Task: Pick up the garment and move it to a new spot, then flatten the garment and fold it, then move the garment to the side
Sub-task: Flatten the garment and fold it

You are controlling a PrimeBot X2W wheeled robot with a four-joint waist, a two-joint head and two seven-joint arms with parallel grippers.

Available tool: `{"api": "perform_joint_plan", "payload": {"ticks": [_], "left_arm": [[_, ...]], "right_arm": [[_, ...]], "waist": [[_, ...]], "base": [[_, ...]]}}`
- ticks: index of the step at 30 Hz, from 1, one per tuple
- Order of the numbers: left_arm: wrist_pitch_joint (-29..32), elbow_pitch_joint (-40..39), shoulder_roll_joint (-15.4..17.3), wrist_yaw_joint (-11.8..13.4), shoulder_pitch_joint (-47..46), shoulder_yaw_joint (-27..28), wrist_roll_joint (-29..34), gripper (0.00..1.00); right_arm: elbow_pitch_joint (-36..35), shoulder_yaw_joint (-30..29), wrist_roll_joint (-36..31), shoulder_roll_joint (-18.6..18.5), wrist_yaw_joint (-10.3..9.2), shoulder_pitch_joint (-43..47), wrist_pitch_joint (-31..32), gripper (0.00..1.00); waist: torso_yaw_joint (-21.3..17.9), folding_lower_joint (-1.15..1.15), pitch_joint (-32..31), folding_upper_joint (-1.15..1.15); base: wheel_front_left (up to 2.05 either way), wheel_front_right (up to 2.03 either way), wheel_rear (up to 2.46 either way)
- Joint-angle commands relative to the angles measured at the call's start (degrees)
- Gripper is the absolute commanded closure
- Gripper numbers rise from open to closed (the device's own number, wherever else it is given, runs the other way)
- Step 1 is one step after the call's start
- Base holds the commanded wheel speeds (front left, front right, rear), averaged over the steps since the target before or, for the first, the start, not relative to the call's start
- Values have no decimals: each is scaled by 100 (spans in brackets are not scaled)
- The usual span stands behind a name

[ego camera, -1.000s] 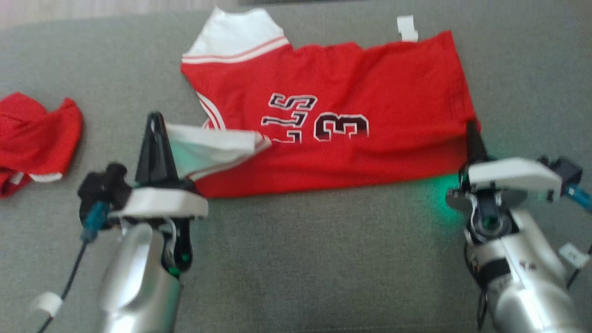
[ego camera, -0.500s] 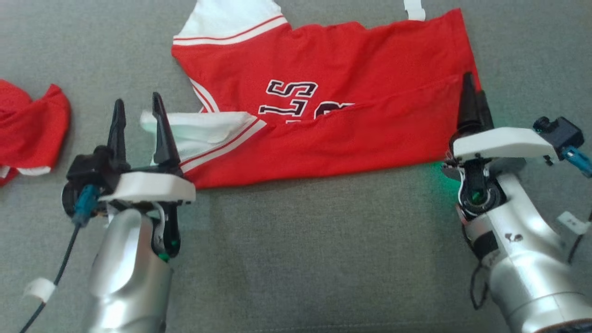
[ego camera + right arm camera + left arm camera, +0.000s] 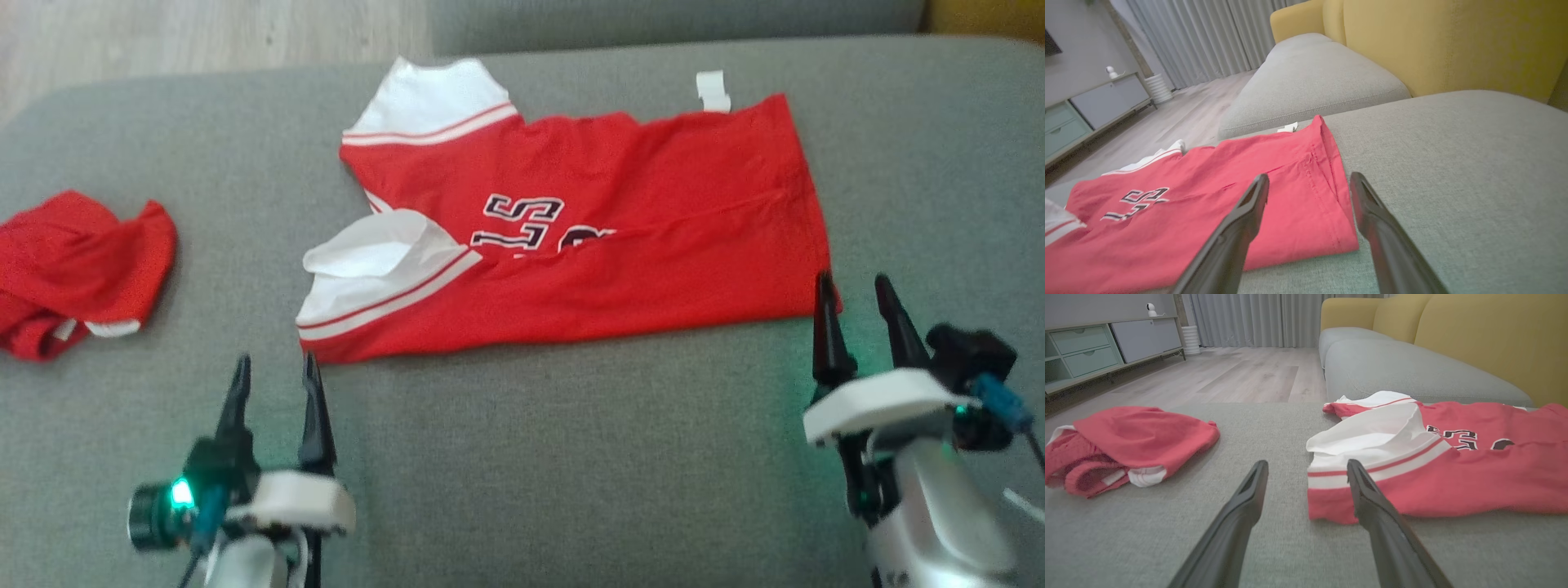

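Note:
The garment (image 3: 637,245) is a red jersey with white sleeves and dark numbers, lying flat on the grey sofa seat (image 3: 522,457). Its near long edge is folded over the lower part of the numbers. My left gripper (image 3: 275,359) stands open just short of the jersey's near left corner, where the white sleeve (image 3: 1372,437) lies loosely on top. The right gripper (image 3: 852,279) is open too, its tips at the near right corner of the hem (image 3: 1339,228). Nothing sits between either pair of fingers.
A second red garment (image 3: 73,269) lies crumpled at the seat's left. Another grey cushion (image 3: 1310,85) and a yellow backrest (image 3: 1453,41) lie beyond the jersey. Wood floor (image 3: 163,41) shows past the far left edge. Bare seat stretches between my arms.
Both grippers opened and let go of the jersey's near edge, which now lies folded over the numbers. Both arms drew back toward me. The head camera also shifted.

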Motion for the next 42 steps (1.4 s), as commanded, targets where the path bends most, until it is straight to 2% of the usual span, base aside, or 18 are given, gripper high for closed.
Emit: {"api": "perform_joint_plan", "payload": {"ticks": [1, 8, 17, 22, 29, 38, 42], "left_arm": [[-29, -167, 97, 18, 36, 120, 53, 0], [-29, -115, 97, 69, 659, 90, -94, 0], [-29, -93, 97, 53, 928, 24, -260, 0], [-29, 17, 97, -174, 640, -77, -408, 0], [-29, 434, 97, -545, -312, 21, -565, 0], [-29, 1267, 114, -593, -964, 534, -455, 0], [-29, 1676, 105, -714, -1143, 541, -468, 0]], "right_arm": [[-292, 75, -271, 27, -4, -13, -61, 0], [-265, 68, -819, 83, -4, 641, -62, 0], [-235, 147, -720, 89, -4, 881, -62, 0], [-298, 209, -664, 90, -4, 718, -62, 0], [-471, 336, -462, 90, -4, 309, -62, 0], [-603, 404, -304, 90, -4, -263, -62, 0], [-263, 106, -529, 90, -4, -586, -62, 0]], "waist": [[26, 1, -205, 0], [22, 1, -568, 0], [-22, 1, -634, 0], [-74, 1, -389, 0], [-222, 1, 279, 0], [-475, 1, 778, 0], [-466, 1, 935, 0]], "base": [[0, 0, 0], [0, 0, 0], [0, 0, 0], [0, 0, 0], [0, 0, 0], [0, 0, 0], [0, 0, 0]]}}
